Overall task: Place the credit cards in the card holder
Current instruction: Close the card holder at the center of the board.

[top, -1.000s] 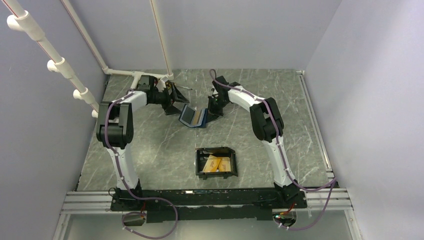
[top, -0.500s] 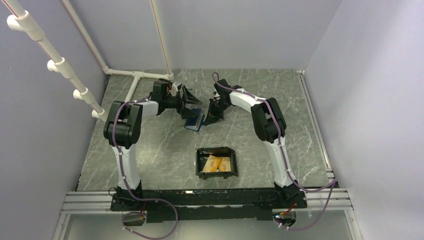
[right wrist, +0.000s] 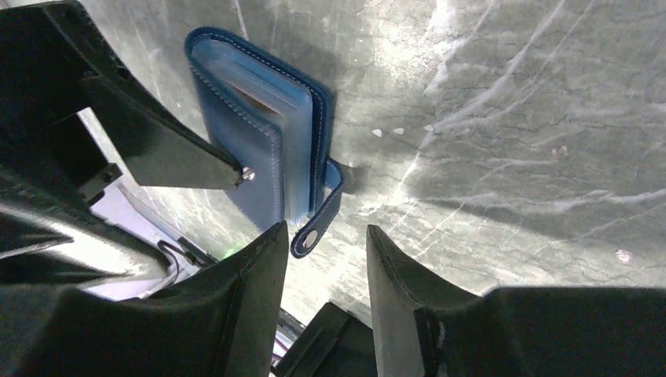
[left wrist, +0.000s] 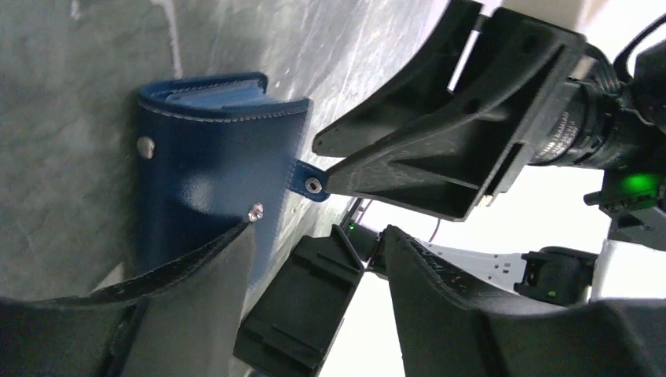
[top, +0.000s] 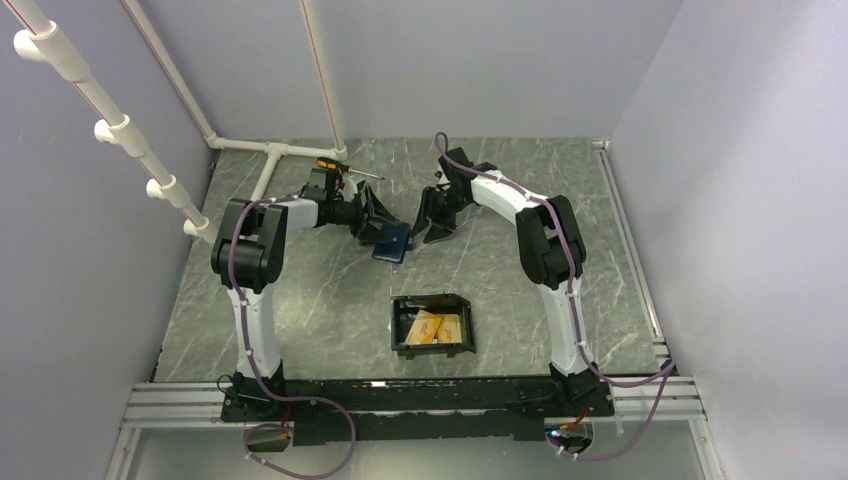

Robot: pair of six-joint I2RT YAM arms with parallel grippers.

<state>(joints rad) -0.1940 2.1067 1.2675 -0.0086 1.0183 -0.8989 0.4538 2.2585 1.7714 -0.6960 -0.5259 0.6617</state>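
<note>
While both arms reached toward the far middle of the desk (top: 300,300), some flat items (top: 437,327) lay inside an open black box - orange-gold, at least two visible, overlapping one another. The box sat toward the near edge of the desk, between the two arms and well apart from both hands.

A dark blue wallet (left wrist: 204,157) was found between the hands. It was folded nearly shut, with clear sleeves showing along its open edge. Its strap tab (right wrist: 314,224) hung loose and unfastened.

Left hand (left wrist: 320,229): fingers apart, nothing clamped. One fingertip touched the wallet's cover at a metal stud, and the other finger stood well clear of the wallet.

Right hand (right wrist: 326,229): fingers apart, nothing clamped. The strap tab lay just ahead of the gap between its fingertips. In the left wrist view one of its fingers came up against the snap on that tab; whether it actually touched could not be told.

A screwdriver (top: 333,164) with a yellow and black handle lay on the desk behind the left hand, near the far edge - apart from the wallet.
</note>
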